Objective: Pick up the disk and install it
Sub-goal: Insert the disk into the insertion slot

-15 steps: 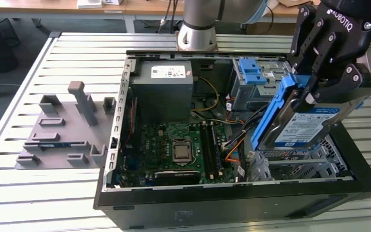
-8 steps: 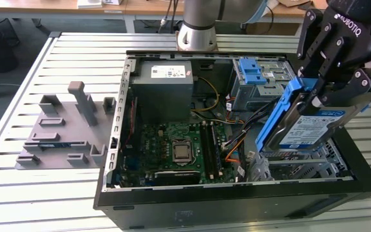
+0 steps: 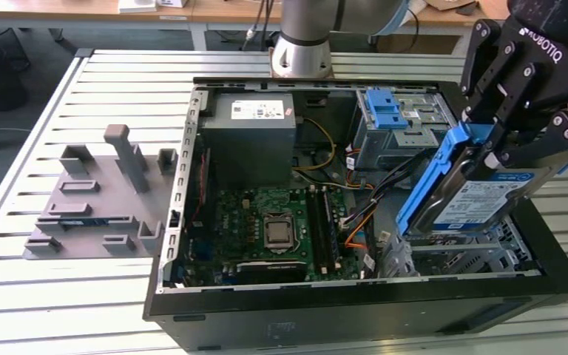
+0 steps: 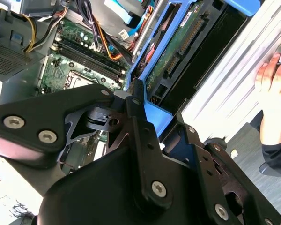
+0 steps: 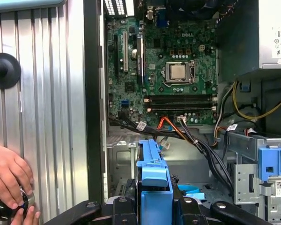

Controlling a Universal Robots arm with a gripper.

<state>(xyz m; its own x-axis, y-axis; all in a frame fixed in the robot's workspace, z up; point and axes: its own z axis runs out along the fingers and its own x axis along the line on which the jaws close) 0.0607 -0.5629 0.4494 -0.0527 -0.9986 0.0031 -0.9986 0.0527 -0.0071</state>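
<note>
Pick-up is done — the claw (image 3: 509, 146) is clamped on the disk (image 3: 476, 198) by its blue carrier (image 3: 430, 185), holding it on edge just above the computer case (image 3: 343, 299), over the metal bay (image 3: 467, 255); seating it is not yet done

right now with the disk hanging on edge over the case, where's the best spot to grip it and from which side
Probably the upper end, from above. The disk hangs nearly upright, so both flat faces are open to a pinch across its thin depth, at the blue carrier frame. The gripper holds it so, leaving the lower end free over the case.
</note>
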